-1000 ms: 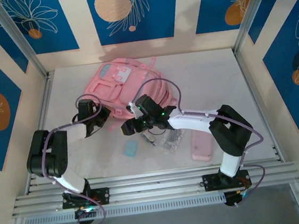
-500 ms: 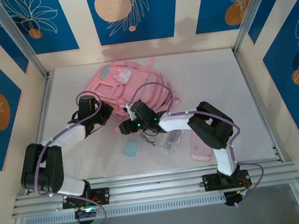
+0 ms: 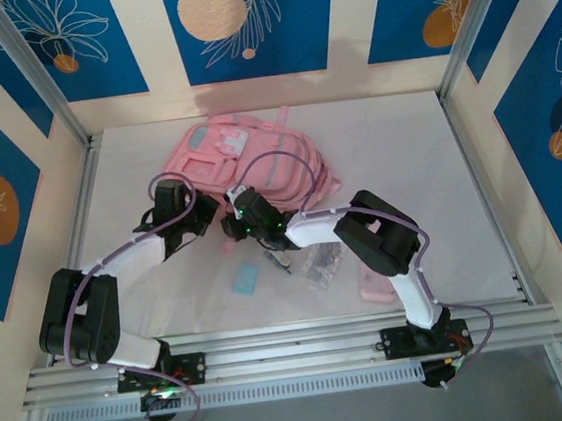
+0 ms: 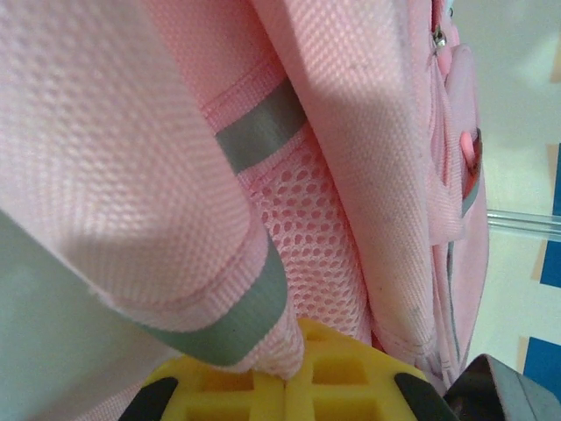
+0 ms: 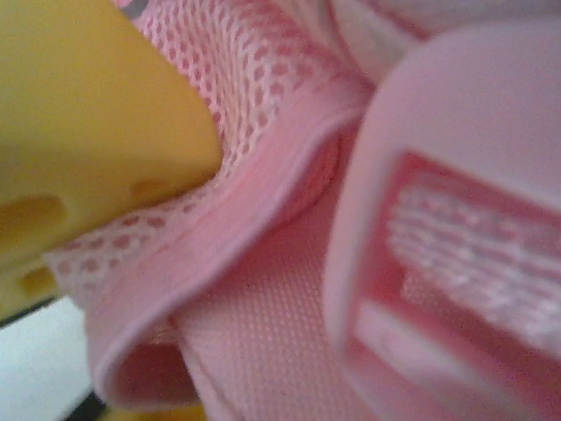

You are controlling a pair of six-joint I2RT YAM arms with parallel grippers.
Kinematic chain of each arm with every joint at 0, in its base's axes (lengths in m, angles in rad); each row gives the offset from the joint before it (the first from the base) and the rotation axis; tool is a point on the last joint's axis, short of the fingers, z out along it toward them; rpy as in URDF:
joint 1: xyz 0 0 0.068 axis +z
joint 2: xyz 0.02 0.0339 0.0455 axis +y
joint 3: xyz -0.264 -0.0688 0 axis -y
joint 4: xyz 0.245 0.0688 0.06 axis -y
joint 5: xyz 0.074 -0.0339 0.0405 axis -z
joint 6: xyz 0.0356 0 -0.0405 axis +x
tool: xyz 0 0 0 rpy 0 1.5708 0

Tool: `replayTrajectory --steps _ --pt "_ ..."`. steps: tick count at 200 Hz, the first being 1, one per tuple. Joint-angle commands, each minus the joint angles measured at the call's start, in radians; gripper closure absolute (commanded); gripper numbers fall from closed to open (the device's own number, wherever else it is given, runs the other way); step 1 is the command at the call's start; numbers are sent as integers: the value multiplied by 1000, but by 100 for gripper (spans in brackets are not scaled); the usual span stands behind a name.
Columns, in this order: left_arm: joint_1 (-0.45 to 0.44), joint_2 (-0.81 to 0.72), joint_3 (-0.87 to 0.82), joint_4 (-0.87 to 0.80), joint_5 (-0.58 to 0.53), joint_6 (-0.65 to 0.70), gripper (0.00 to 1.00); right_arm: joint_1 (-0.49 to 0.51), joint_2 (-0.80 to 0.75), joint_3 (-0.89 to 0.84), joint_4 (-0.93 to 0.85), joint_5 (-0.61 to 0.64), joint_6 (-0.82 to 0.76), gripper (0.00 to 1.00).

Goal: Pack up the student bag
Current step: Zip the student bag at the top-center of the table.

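The student bag (image 3: 245,159), a large pink backpack with grey trim, lies at the back middle of the table. My left gripper (image 3: 200,227) is at its near-left edge. In the left wrist view its yellow fingertips (image 4: 351,381) are shut together on a fold of the bag's grey-trimmed fabric (image 4: 254,307). My right gripper (image 3: 230,226) reaches left to the bag's near edge, close beside the left one. In the right wrist view one yellow finger (image 5: 79,132) presses on pink mesh, and a fold of bag fabric (image 5: 202,263) lies between it and the lower finger.
On the table in front of the bag lie a small light-blue block (image 3: 244,280), a dark pen-like item (image 3: 277,261), a clear packet (image 3: 321,263) and a flat pale-pink pencil case (image 3: 372,284), partly under the right arm. Metal rails run along the near edge (image 3: 295,345).
My right arm has lowered and moved in slightly at the bag's near edge, and its jaws have closed on the fabric. The left gripper has shifted slightly right, still holding.
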Motion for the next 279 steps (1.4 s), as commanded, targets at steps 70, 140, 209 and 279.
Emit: replayTrajectory --steps 70,140,209,279 --pt "6 72 35 75 22 56 100 -88 -188 -129 -315 -173 76 100" --pt "37 119 75 31 23 129 100 -177 -264 -79 -846 -150 -72 100" --pt "125 182 177 -43 -59 294 100 -276 -260 113 -1133 -173 -224 100" --pt "156 226 319 -185 22 310 32 -142 -82 382 -979 -416 -56 100"
